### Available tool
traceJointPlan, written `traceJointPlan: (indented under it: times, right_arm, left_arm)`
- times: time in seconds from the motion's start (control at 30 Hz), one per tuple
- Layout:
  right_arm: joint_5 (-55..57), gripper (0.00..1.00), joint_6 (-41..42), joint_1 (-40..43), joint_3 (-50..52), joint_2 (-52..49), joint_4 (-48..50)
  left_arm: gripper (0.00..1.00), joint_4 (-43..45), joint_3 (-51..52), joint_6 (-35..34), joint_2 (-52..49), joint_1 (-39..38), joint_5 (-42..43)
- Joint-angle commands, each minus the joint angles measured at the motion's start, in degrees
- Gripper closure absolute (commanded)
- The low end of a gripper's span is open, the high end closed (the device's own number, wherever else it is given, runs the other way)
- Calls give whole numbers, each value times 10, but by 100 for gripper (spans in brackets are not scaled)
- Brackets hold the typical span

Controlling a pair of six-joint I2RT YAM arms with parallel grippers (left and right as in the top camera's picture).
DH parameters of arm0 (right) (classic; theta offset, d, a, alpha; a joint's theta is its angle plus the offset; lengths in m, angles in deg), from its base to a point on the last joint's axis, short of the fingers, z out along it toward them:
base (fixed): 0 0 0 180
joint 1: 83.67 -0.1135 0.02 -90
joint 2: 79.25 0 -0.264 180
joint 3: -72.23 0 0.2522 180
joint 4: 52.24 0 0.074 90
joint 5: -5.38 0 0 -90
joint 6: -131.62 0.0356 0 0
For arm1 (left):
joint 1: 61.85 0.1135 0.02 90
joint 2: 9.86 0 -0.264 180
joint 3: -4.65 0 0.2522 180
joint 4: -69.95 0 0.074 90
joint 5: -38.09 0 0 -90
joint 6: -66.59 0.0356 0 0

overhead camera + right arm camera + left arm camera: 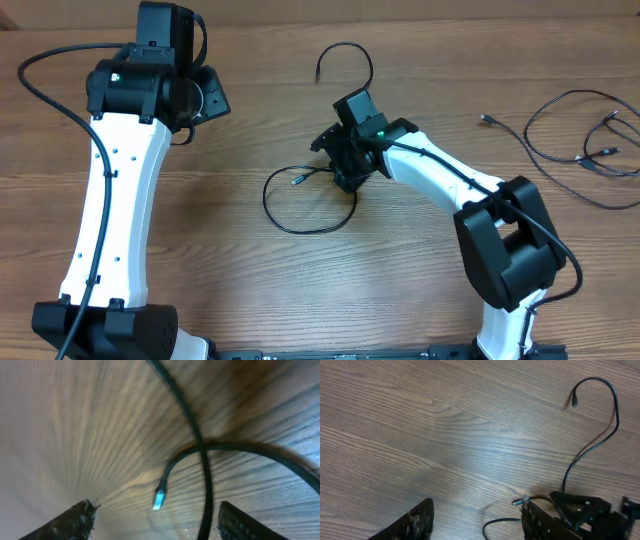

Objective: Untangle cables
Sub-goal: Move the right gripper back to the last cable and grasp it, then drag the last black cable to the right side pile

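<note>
A black cable (300, 226) lies mid-table in a loop. Its plug end (297, 181) points left and its other end (318, 76) hooks up at the back. My right gripper (345, 172) is open, low over the loop's right side. In the right wrist view the cable (202, 450) crosses itself, and the pale plug (159, 500) lies between the open fingers (156, 510). My left gripper (205, 100) is open and empty at the back left, away from the cable. The left wrist view (477, 506) shows the hooked cable end (600, 435) and the right gripper (582, 510).
A second bunch of thin black cables (585, 145) lies at the far right of the wooden table (200, 250). The right arm's white link (440, 175) stretches across the middle right. The left arm's own cable (50, 85) arcs over the back left.
</note>
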Motion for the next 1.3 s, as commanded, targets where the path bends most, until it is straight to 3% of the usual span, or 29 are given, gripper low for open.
traceJointPlan:
  times: [0.0, 0.1, 0.27, 0.53, 1.07, 1.27]
  right_arm:
    - [12, 33, 28, -10, 6, -17, 4]
    - [14, 58, 25, -11, 6, -17, 5]
    - [18, 96, -51, -5, 6, -16, 18]
    - [19, 96, -282, 34, -14, 0, -9]
    - [109, 96, -581, 142, -125, 75, -235]
    - [276, 96, -600, 236, -225, 75, -339]
  left_arm:
    - [44, -1, 3, -6, 5, -2, 5]
    - [43, -3, 3, -6, 5, -2, 5]
    - [44, -4, 3, -5, 5, -2, 5]
    - [43, -12, 3, -5, 0, -4, 5]
    - [43, -15, 19, -3, -4, -14, 5]
    - [44, -24, 19, -3, -4, -17, 5]
